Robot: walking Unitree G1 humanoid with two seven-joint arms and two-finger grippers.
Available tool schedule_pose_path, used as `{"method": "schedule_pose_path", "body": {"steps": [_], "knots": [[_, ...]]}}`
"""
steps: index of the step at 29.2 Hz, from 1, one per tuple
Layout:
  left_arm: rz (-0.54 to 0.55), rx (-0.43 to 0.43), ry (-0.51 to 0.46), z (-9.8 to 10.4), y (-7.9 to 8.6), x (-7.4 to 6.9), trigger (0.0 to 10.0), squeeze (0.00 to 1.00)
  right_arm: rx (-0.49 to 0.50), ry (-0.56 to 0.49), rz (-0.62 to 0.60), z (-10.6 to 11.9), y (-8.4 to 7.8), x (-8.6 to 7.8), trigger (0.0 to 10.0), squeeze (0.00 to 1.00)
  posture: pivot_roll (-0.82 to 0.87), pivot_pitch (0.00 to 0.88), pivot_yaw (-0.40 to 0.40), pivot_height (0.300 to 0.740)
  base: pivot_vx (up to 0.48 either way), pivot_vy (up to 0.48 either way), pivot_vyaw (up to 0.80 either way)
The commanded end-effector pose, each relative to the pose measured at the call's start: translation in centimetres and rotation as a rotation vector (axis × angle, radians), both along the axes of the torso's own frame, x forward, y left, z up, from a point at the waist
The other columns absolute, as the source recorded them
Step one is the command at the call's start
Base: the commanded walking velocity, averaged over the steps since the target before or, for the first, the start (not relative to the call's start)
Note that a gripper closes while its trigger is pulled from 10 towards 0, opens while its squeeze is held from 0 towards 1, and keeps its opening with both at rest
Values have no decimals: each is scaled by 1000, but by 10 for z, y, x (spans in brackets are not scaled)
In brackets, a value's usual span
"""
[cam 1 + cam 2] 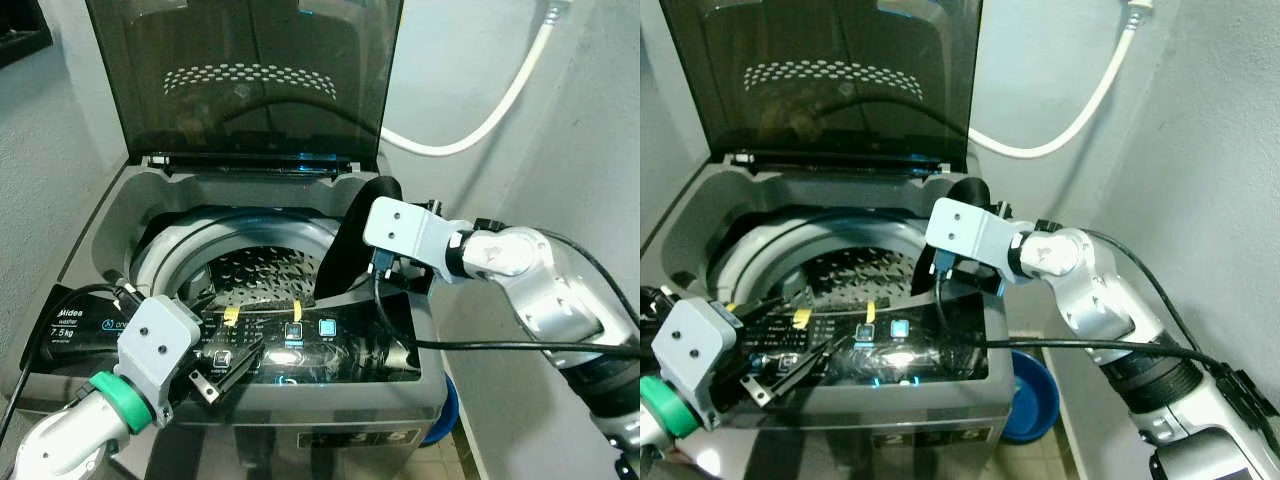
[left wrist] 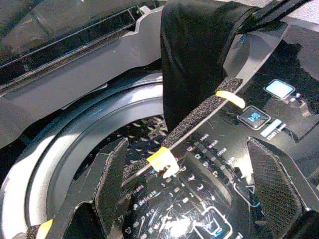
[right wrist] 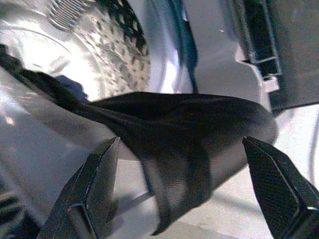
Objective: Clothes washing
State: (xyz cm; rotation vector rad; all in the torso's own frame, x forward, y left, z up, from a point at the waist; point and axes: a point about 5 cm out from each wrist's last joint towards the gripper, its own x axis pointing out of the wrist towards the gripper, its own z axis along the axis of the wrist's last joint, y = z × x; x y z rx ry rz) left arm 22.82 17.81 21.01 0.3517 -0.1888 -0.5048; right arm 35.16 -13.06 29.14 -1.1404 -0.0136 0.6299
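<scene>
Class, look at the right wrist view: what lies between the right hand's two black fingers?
A black garment lies in the gap of the open right hand, draped over the washing machine's rim; neither finger touches it.

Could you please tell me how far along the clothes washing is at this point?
Done: the washing machine lid is up. In hand: a black garment drapes over the tub rim, between the right gripper's open fingers. The left gripper hovers open over the control panel. Left: drop it into the drum, close, start.
</scene>
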Motion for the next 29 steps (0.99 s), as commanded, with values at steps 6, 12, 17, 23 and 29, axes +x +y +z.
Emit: {"method": "schedule_pose_path", "body": {"steps": [6, 12, 17, 23, 29], "knots": [[-4, 0, 17, -4, -1, 0, 10000, 0, -87, 4, -85, -16, -10, 13, 10000, 0, 124, 63, 34, 740, 0, 0, 0], [-4, -1, 17, -4, -1, 0, 10000, 0, -109, -14, -120, -21, -12, 23, 10000, 0, 125, 65, 34, 740, 0, 0, 0], [-3, -1, 17, -4, -1, 1, 10000, 0, -99, -26, -138, -26, -11, 30, 10000, 0, 124, 67, 35, 740, 0, 0, 0], [-2, 0, 17, -4, -1, 1, 10000, 0, -86, -30, -144, -34, -8, 36, 10000, 0, 125, 67, 35, 740, 0, 0, 0], [1, 0, 17, -4, -1, 1, 10000, 0, -20, -31, -141, -36, -3, 40, 0, 0, 126, 70, 33, 740, 0, 0, 0]]}}
